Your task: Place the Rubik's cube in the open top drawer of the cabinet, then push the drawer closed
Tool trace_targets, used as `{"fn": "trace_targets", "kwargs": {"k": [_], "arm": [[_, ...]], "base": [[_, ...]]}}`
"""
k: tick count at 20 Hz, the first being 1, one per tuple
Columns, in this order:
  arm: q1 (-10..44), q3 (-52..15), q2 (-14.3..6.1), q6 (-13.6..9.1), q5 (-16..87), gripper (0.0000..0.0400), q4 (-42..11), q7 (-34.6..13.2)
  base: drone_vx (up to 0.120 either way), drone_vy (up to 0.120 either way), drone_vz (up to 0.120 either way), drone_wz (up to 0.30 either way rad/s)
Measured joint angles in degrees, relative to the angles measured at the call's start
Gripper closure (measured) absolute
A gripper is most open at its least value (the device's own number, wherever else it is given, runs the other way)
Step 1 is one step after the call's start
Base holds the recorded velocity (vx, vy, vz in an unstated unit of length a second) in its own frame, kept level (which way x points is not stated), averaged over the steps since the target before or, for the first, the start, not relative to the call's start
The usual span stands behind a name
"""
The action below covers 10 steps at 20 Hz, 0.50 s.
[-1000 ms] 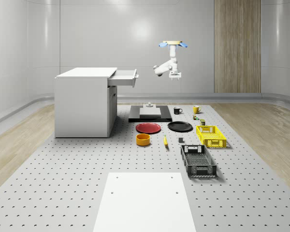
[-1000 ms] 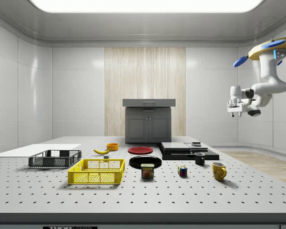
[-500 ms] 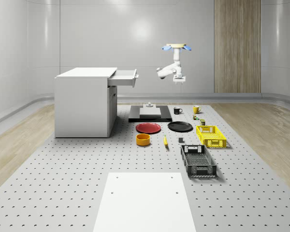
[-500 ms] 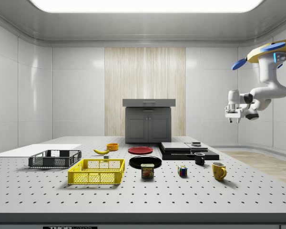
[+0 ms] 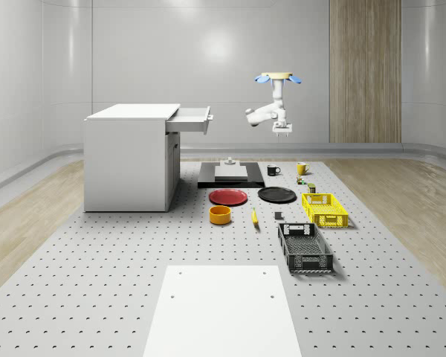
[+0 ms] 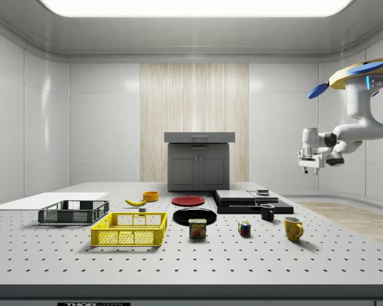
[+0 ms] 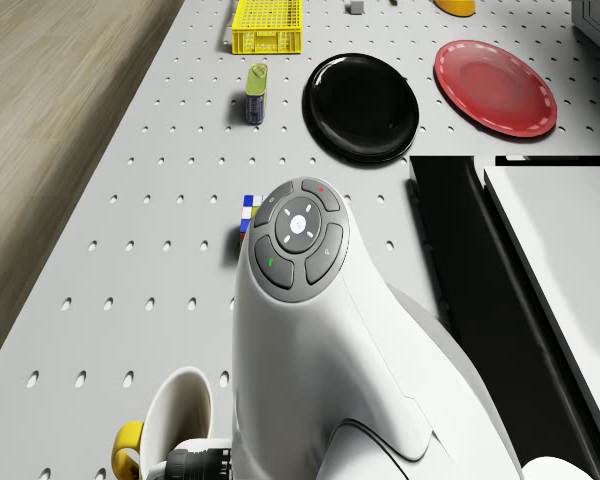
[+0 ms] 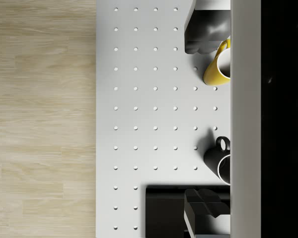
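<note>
The cabinet stands at the whole-scene view's left with its top drawer pulled open, while the drone hovers high above the table's far end, over the mugs. Its gripper hangs empty in mid-air (how far apart it stands I cannot tell). The Rubik's cube sits on the table between the can and the yellow mug, so this looks like the approach step; next comes a descent onto the cube.
</note>
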<state>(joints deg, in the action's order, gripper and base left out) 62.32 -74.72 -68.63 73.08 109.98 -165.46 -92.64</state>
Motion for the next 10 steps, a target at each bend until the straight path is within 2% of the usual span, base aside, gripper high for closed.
{"fn": "trace_targets", "kwargs": {"k": [10], "arm": [[0.8, -0.72, -2.58, 2.38, -1.31, 0.0, 0.17, -0.75]], "base": [[0.12, 0.12, -0.12, 0.0]]}}
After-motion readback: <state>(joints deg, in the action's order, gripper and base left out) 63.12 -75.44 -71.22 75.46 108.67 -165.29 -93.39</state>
